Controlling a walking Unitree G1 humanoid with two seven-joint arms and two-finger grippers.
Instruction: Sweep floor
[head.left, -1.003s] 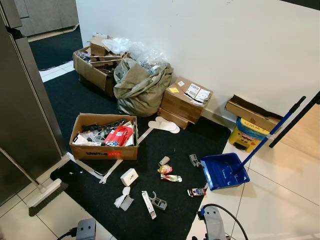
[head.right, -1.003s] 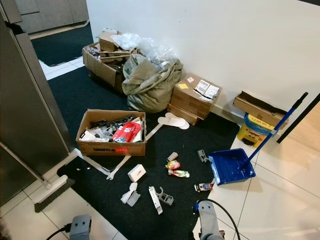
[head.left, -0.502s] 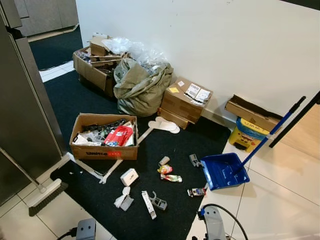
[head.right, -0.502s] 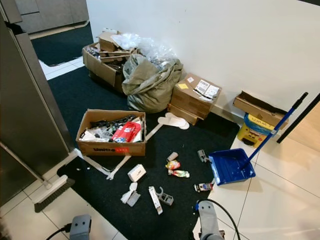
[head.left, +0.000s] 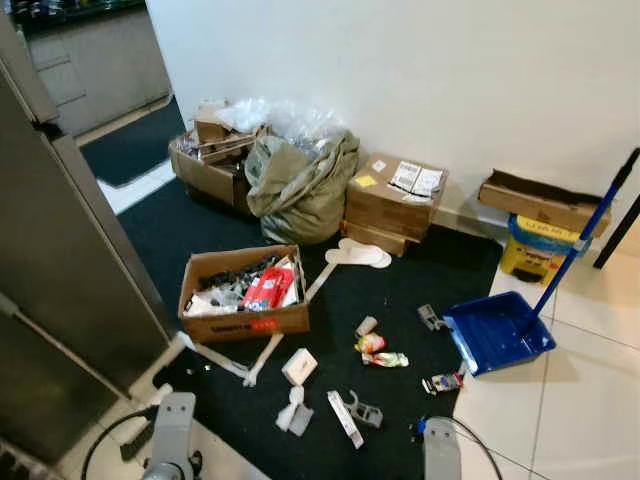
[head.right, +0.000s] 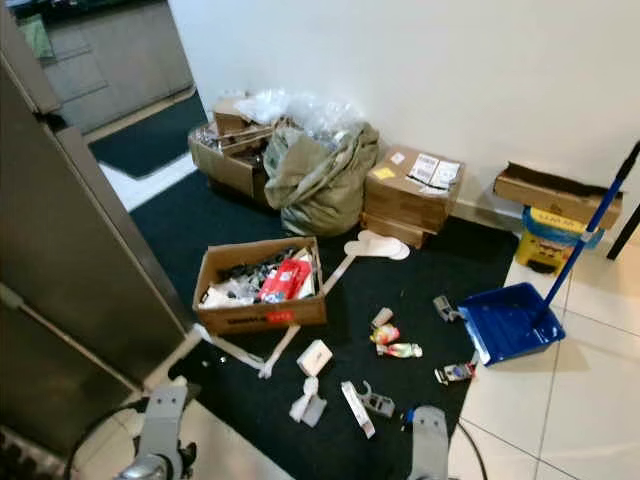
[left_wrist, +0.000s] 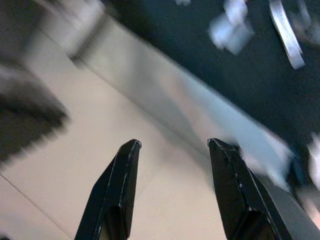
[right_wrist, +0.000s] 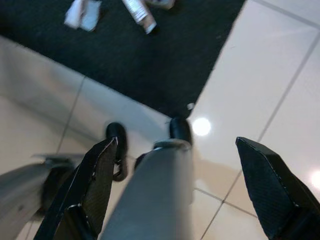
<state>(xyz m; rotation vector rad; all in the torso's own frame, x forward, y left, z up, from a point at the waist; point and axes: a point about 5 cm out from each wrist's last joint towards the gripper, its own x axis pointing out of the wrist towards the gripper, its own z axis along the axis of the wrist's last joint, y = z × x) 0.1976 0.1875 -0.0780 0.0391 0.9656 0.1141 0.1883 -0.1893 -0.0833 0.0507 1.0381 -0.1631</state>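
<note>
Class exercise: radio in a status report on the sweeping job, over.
Left gripper and right gripper open, empty, above floor tiles. Blue dustpan at the mat edge. Litter scattered on mat; open cardboard box in the way.

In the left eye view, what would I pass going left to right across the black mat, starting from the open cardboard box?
Open cardboard box → small white box → grey clip → colourful wrapper → blue dustpan.

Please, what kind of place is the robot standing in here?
Probably a storage or utility corner of a home: cardboard boxes and a stuffed sack stand against a white wall, litter lies on a dark mat over floor tiles, and a blue dustpan waits nearby.
</note>
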